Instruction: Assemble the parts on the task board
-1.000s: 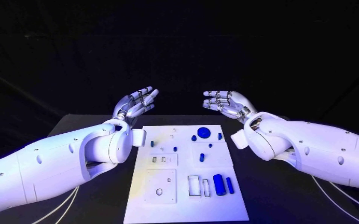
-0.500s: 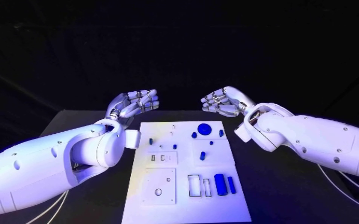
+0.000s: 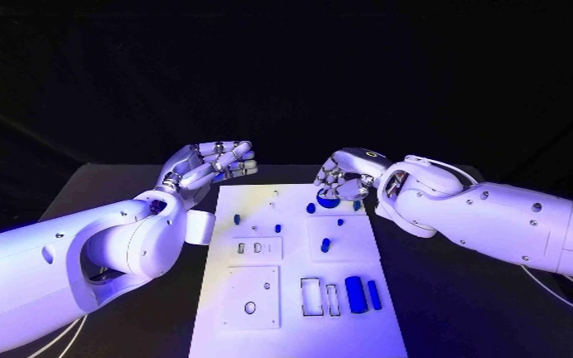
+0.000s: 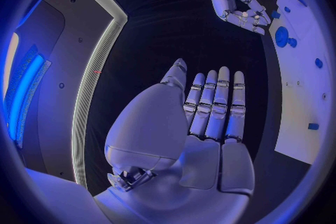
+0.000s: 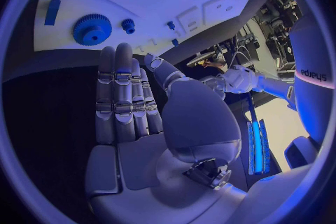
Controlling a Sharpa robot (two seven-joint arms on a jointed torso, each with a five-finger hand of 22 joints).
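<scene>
A: Item one, near edge of the black table (image 3: 108, 184)?
B: White rectangular task board (image 3: 299, 333), lying flat at the centre. Nearest on it: a large blue cylinder (image 3: 356, 294) with a slimmer blue bar (image 3: 373, 294) just beside it, both lying next to narrow upright white slots (image 3: 310, 297).

A: Middle of the board?
B: A small blue peg (image 3: 325, 245) on a raised white square; a smaller blue stud (image 3: 277, 229) and a blue piece (image 3: 237, 219) towards the left arm's side.

A: Far end?
B: A blue toothed gear wheel (image 5: 92, 29), with a small blue gear (image 5: 128, 25) just beside it and a flat blue block (image 5: 52, 10) near them.

A: Hands?
B: Left hand (image 3: 210, 164), silver, raised above the board's far left corner, palm sideways; fingers (image 4: 213, 103) straight and side by side, holding nothing. Right hand (image 3: 344, 181), silver, over the far end of the board, close above the gear wheel; fingers (image 5: 119, 95) extended together, nothing in them; contact with the wheel cannot be told.
</scene>
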